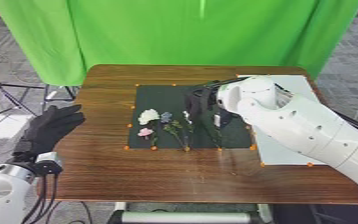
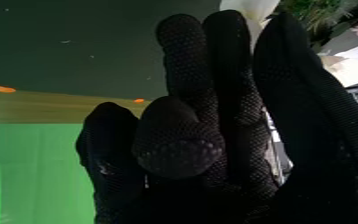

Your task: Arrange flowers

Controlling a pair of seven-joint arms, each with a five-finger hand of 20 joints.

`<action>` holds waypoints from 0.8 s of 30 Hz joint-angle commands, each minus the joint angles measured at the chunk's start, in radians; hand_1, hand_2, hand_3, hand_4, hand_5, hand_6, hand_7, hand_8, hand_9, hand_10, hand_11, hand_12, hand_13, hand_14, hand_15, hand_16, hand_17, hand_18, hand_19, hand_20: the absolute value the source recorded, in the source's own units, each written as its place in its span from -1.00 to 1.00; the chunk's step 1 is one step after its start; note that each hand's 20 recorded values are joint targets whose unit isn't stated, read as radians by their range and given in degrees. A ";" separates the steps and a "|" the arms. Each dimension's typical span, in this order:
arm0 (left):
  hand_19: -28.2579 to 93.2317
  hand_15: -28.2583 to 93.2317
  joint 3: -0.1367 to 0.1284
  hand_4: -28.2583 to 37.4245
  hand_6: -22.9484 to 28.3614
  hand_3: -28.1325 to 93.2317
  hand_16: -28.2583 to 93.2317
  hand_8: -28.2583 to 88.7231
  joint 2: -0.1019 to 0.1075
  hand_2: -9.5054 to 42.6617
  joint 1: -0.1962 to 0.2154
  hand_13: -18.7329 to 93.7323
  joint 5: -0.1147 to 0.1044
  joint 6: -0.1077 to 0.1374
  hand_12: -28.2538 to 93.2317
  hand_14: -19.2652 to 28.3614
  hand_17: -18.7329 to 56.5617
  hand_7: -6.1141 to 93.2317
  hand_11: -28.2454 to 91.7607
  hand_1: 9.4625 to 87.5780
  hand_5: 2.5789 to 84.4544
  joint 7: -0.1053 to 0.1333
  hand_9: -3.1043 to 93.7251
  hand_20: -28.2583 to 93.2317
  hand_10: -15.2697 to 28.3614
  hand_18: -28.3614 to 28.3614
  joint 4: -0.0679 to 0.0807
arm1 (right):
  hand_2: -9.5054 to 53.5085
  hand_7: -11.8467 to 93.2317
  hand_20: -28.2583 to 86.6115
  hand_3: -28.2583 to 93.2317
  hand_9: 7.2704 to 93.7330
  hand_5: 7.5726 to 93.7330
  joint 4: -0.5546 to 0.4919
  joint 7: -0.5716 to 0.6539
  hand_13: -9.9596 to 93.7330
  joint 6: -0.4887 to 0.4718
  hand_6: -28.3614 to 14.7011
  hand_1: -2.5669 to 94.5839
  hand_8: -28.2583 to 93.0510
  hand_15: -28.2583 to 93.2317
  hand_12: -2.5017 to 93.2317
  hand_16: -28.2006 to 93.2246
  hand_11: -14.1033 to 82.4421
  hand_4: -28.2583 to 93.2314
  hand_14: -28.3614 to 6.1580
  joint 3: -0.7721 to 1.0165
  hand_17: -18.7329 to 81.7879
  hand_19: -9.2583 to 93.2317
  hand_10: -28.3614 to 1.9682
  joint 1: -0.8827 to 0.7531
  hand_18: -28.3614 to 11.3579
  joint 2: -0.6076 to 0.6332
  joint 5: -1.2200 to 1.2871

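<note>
A brown table [image 1: 87, 170] is topped by a dark mat [image 1: 162, 95]; the right hand [image 1: 198, 102] is poised there, fingers curled (whether a stem is touched cannot be told); the left hand [image 1: 55, 122] is seen unclenched at the table's left edge. On the mat are laid a white flower [image 1: 149, 116], a blue flower [image 1: 166, 117] and a pink flower [image 1: 145, 132].

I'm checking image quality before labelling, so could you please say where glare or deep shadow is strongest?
Head view: the right arm is brightly lit, with soft shading along its side, and the left hand is very dark; right wrist view: the right hand darkens almost to black, and a pale streak brightens the green curtain.
</note>
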 commanded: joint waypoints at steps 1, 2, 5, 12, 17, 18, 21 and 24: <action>-0.46 -0.33 -0.001 -0.85 0.08 0.50 -0.45 -0.60 0.002 -0.68 0.000 -0.08 -0.003 -0.014 -0.28 0.59 -0.45 -0.66 -0.20 -0.69 0.06 -0.004 -0.02 -0.29 0.34 0.46 0.002 | -0.90 -0.36 0.58 0.42 0.66 0.52 -0.005 0.012 0.85 -0.041 0.48 0.02 -0.37 0.59 -0.42 -0.01 -0.27 -0.81 0.51 0.018 0.58 1.00 0.13 0.010 -0.27 0.002 -0.010; -0.46 -0.33 -0.003 -0.85 0.08 0.50 -0.45 -0.60 0.001 -0.69 0.005 -0.08 -0.003 -0.013 -0.28 0.59 -0.45 -0.66 -0.20 -0.69 0.06 -0.005 -0.02 -0.29 0.34 0.46 -0.001 | -0.91 -0.36 0.58 0.42 0.65 0.50 -0.003 0.011 0.85 -0.049 0.48 0.01 -0.37 0.59 -0.42 -0.01 -0.27 -0.81 0.51 0.019 0.58 1.00 0.12 0.010 -0.27 0.001 -0.009; -0.46 -0.33 -0.003 -0.84 0.08 0.50 -0.45 -0.60 0.001 -0.69 0.003 -0.08 -0.002 -0.016 -0.28 0.59 -0.45 -0.66 -0.20 -0.69 0.06 -0.005 -0.02 -0.29 0.34 0.46 0.001 | -0.94 -0.37 0.58 0.43 0.63 0.48 -0.004 0.009 0.84 -0.071 0.48 -0.02 -0.37 0.59 -0.42 -0.01 -0.28 -0.81 0.50 0.029 0.57 1.00 0.11 0.014 -0.27 0.003 -0.014; -0.46 -0.33 -0.005 -0.84 0.08 0.50 -0.45 -0.60 -0.001 -0.70 0.008 -0.08 -0.002 -0.014 -0.28 0.58 -0.45 -0.66 -0.20 -0.68 0.06 -0.006 -0.02 -0.29 0.34 0.46 0.000 | -0.95 -0.38 0.57 0.46 0.61 0.44 -0.035 0.065 0.83 -0.011 0.48 -0.07 -0.38 0.59 -0.42 -0.01 -0.28 -0.81 0.49 0.093 0.56 1.00 0.11 0.022 -0.29 0.054 -0.003; -0.46 -0.33 -0.008 -0.83 0.08 0.50 -0.45 -0.60 -0.004 -0.70 0.012 -0.08 0.000 -0.015 -0.28 0.58 -0.45 -0.66 -0.20 -0.68 0.06 -0.007 -0.02 -0.29 0.34 0.46 -0.001 | -0.96 -0.38 0.55 0.54 0.53 0.38 -0.065 0.173 0.80 0.169 0.47 -0.20 -0.55 0.58 -0.43 -0.01 -0.31 -0.81 0.45 0.164 0.53 1.00 0.06 -0.009 -0.32 0.132 -0.046; -0.46 -0.33 -0.008 -0.83 0.08 0.50 -0.45 -0.60 -0.005 -0.70 0.013 -0.08 -0.001 -0.012 -0.28 0.58 -0.45 -0.66 -0.20 -0.68 0.05 -0.005 -0.02 -0.29 0.34 0.46 -0.002 | -0.98 -0.38 0.55 0.55 0.50 0.35 -0.067 0.199 0.80 0.210 0.46 -0.22 -0.64 0.58 -0.43 -0.01 -0.32 -0.80 0.45 0.181 0.53 1.00 0.03 -0.023 -0.31 0.147 -0.054; -0.46 -0.33 -0.019 -0.83 0.08 0.50 -0.45 -0.60 -0.012 -0.70 0.032 -0.08 0.000 -0.008 -0.28 0.58 -0.45 -0.66 -0.20 -0.68 0.05 0.001 -0.02 -0.29 0.34 0.46 -0.011 | -1.00 -0.42 0.56 0.55 0.35 0.26 -0.081 0.261 0.79 0.289 0.40 -0.26 -0.66 0.59 -0.44 -0.01 -0.38 -0.79 0.45 0.255 0.53 1.00 -0.01 -0.095 -0.32 0.196 -0.079; -0.46 -0.33 -0.024 -0.83 0.08 0.50 -0.45 -0.60 -0.015 -0.71 0.036 -0.08 0.003 -0.008 -0.28 0.58 -0.45 -0.66 -0.20 -0.68 0.05 0.000 -0.02 -0.29 0.34 0.46 -0.012 | -1.00 -0.44 0.56 0.54 0.29 0.20 -0.095 0.333 0.78 0.338 0.37 -0.28 -0.65 0.60 -0.44 -0.01 -0.41 -0.79 0.44 0.329 0.52 1.00 -0.04 -0.176 -0.32 0.248 -0.080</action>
